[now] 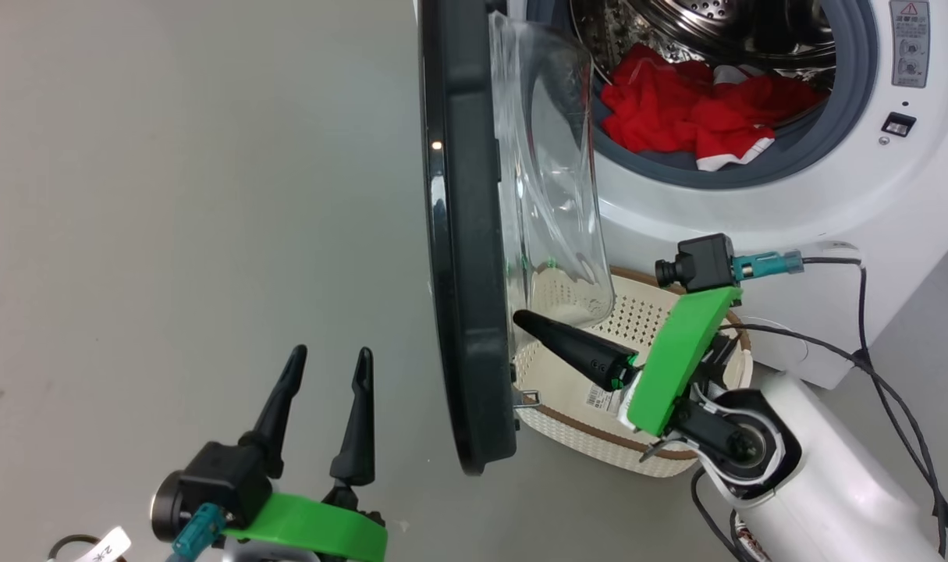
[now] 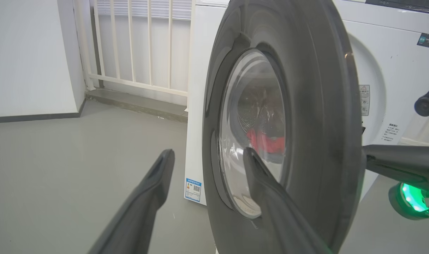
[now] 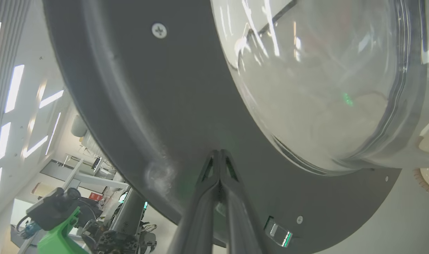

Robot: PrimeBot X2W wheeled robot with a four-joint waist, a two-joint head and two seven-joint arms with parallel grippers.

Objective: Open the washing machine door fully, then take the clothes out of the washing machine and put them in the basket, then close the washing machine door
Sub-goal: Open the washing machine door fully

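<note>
At the tips of the right gripper (image 1: 524, 320), whose fingers are pressing together, the washing machine door (image 1: 458, 234) is standing open, its inner rim touching them. Below this gripper the basket (image 1: 591, 445) is sitting. Beyond it the clothes (image 1: 692, 109) are lying in the drum (image 1: 676, 19). The left gripper (image 1: 331, 355) is hovering spread, facing the door's outer side.

You see the washing machine door (image 1: 462, 257) standing edge-on, with the washing machine (image 1: 856, 195) to its right and the clothes (image 1: 692, 109) in the drum. The basket (image 1: 567, 421) sits on the floor before the machine, right of the door. Your right hand (image 1: 520, 318) is over the basket, against the door's inner face. Your left hand (image 1: 331, 353) lies left of the door, apart.
</note>
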